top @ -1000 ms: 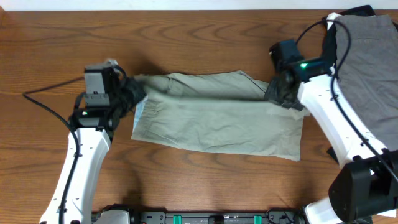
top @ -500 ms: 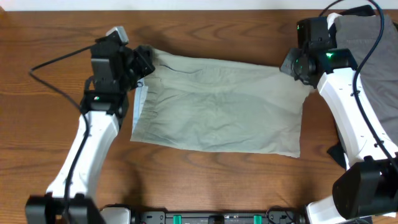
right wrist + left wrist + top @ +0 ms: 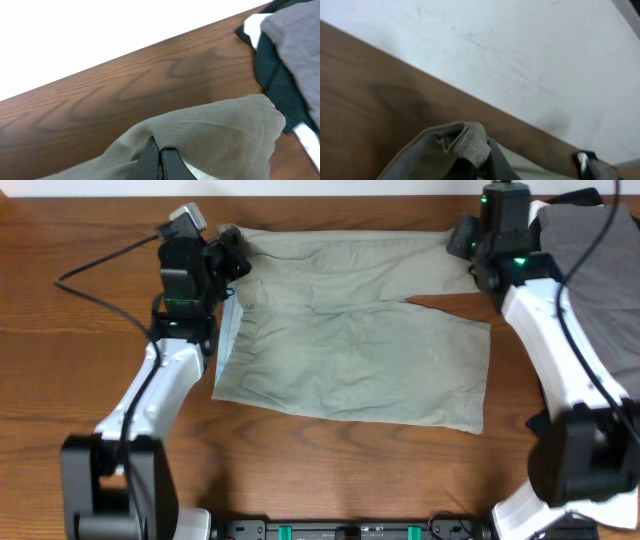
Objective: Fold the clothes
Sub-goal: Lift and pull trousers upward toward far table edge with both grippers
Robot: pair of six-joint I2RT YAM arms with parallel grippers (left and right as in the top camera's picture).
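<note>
The left gripper (image 3: 232,262) and right gripper (image 3: 462,240) are each clamped tight on an upper corner of the khaki shorts (image 3: 350,350), which spread between and below them. The far edge of the worktop (image 3: 60,400) runs just beyond both grippers, and bare wood lies on their far side. Just right of the right gripper lies a pile of grey and black garments (image 3: 590,250), cut off by the frame. In the left wrist view, the fingers grip the cloth.

Shorts (image 3: 350,345) spread on table (image 3: 80,430) centre, garment pile (image 3: 600,270) at its right rear corner
</note>
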